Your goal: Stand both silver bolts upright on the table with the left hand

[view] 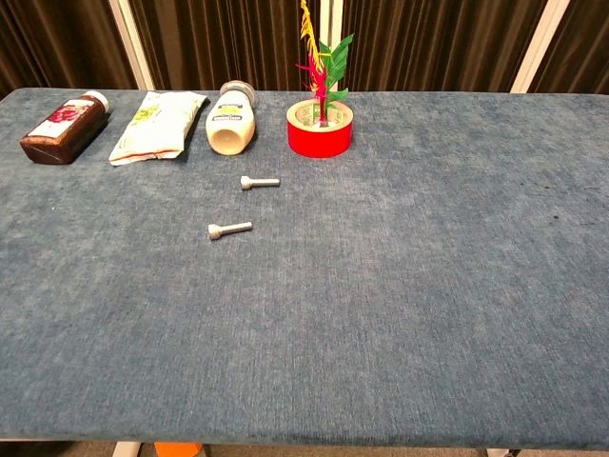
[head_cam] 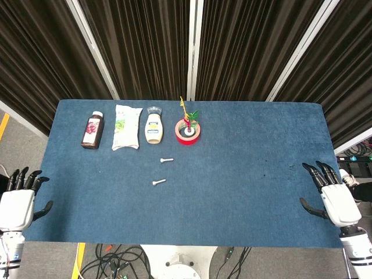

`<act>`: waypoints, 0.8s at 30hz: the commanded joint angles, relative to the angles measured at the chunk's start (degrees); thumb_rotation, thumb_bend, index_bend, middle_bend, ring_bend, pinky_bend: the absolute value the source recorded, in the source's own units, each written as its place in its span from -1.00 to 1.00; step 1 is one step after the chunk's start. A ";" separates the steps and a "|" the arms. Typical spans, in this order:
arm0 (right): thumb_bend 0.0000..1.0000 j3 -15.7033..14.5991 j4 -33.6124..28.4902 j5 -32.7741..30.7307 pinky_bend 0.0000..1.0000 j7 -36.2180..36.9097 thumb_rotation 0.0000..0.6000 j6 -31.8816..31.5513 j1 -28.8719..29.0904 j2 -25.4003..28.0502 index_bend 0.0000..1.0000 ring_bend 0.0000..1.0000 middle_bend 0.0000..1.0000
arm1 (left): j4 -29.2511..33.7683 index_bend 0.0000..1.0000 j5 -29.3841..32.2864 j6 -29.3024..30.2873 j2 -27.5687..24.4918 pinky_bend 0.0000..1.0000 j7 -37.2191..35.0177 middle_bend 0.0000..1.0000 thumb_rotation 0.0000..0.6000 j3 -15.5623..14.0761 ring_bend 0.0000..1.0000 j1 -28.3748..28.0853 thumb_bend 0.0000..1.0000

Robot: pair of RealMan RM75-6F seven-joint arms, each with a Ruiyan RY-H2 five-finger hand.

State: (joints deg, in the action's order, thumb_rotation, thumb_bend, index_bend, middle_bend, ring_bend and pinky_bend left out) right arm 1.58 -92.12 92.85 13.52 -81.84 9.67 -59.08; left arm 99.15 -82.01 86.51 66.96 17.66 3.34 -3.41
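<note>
Two silver bolts lie flat on the blue table [head_cam: 250,192]. The far bolt [head_cam: 166,159] [view: 259,182] is just in front of the lying white bottle. The near bolt [head_cam: 158,182] [view: 229,228] lies a little closer to me and slightly left. My left hand [head_cam: 20,200] hovers off the table's left front corner, fingers apart, holding nothing. My right hand [head_cam: 331,195] sits at the right front edge, also empty with fingers spread. The chest view shows neither hand.
Along the back of the table lie a dark red bottle [head_cam: 92,130], a white and green pouch [head_cam: 126,127] and a white bottle [head_cam: 153,127]. A red tape roll [head_cam: 188,132] holding a small plant [view: 321,59] stands right of them.
</note>
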 commanded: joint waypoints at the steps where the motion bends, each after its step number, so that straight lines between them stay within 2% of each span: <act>1: -0.53 0.00 0.07 -0.15 -1.00 0.07 1.00 0.09 0.02 -0.07 -0.88 -1.00 -0.72 | -0.22 -0.42 0.14 -0.31 0.16 -1.00 -0.08 -0.68 1.00 -0.02 -0.95 -0.17 -0.56; 13: -0.54 -0.14 0.80 -0.21 -1.00 0.56 1.00 -0.68 -0.34 -0.24 -0.88 -1.00 -0.72 | 0.14 -0.43 -0.26 -1.00 0.28 -1.00 -0.60 -0.68 1.00 0.27 -0.95 -1.11 -0.56; 18: -0.54 0.00 0.68 -0.13 -1.00 0.27 1.00 -1.07 -0.36 0.08 -0.88 -1.00 -0.72 | 1.65 -0.43 -1.17 -5.00 -0.10 -1.00 -3.23 -0.68 1.00 1.95 -0.95 -4.87 -0.57; 24: -0.54 0.13 0.07 0.07 -1.00 -0.55 1.00 -1.45 -0.36 0.35 -0.88 -1.00 -0.72 | 3.45 -0.36 -0.39 -13.89 2.05 -1.00 -4.17 -0.66 1.00 5.76 -0.95 -13.19 -0.56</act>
State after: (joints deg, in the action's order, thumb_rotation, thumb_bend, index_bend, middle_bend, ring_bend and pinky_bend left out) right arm 1.70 -92.03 92.90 12.99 -83.26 9.31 -58.73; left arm 101.90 -82.71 75.88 67.76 14.11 7.34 -13.43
